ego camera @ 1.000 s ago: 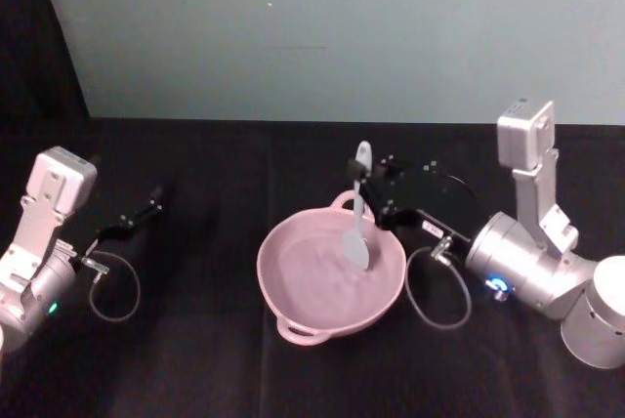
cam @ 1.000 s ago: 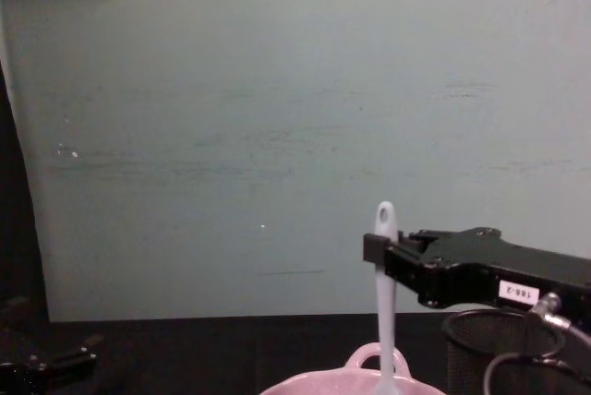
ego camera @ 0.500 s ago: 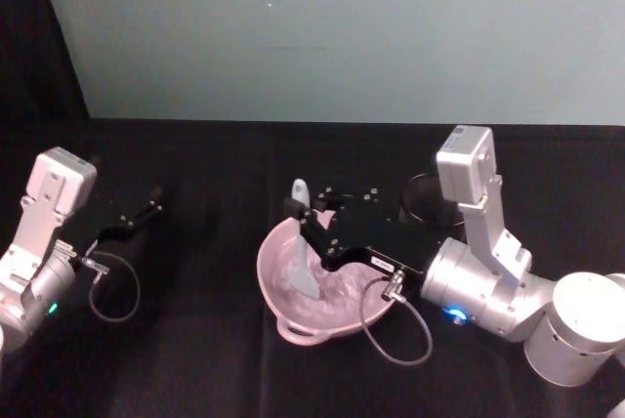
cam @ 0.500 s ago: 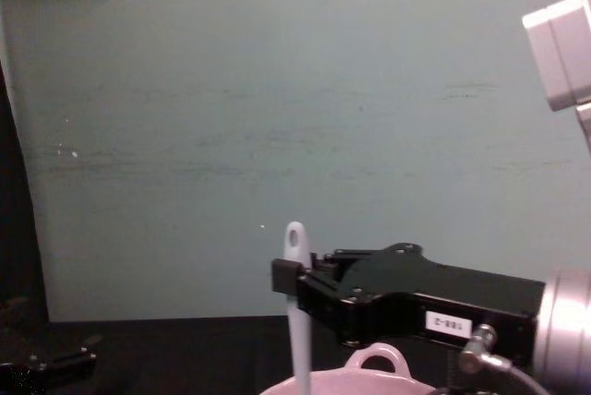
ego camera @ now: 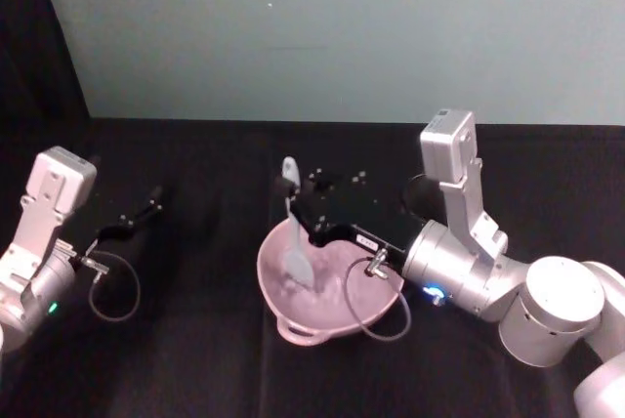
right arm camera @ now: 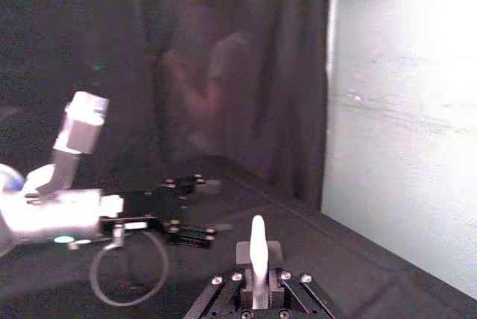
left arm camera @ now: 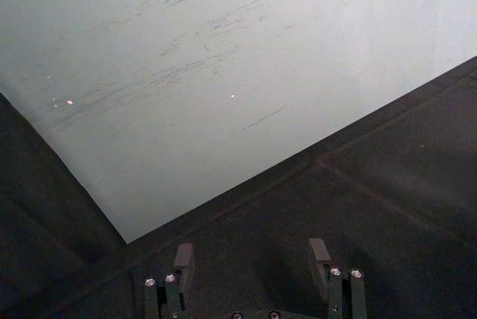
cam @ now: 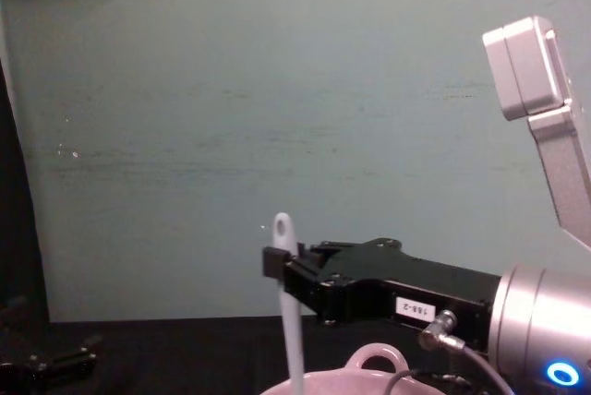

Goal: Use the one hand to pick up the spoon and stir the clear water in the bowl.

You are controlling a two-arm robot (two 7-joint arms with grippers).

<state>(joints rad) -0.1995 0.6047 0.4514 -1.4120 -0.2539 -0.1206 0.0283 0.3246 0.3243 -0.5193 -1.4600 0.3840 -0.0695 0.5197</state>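
The right gripper (ego camera: 293, 215), clamped on the white spoon (ego camera: 298, 264), has swept it across the pink bowl (ego camera: 265, 279) from right half to left within 1 second, with the paddle head inside. Stirring seems under way. The left gripper (left arm camera: 251, 248) sits spread, well left of it.

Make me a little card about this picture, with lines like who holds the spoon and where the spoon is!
right gripper: shut on the spoon's handle, above the bowl
spoon: white, nearly upright, head down inside the bowl
bowl: pink, round, sits on the table, loop handles on its rim
left gripper: open, holds nothing, parked off to the robot's left
table: covered in black
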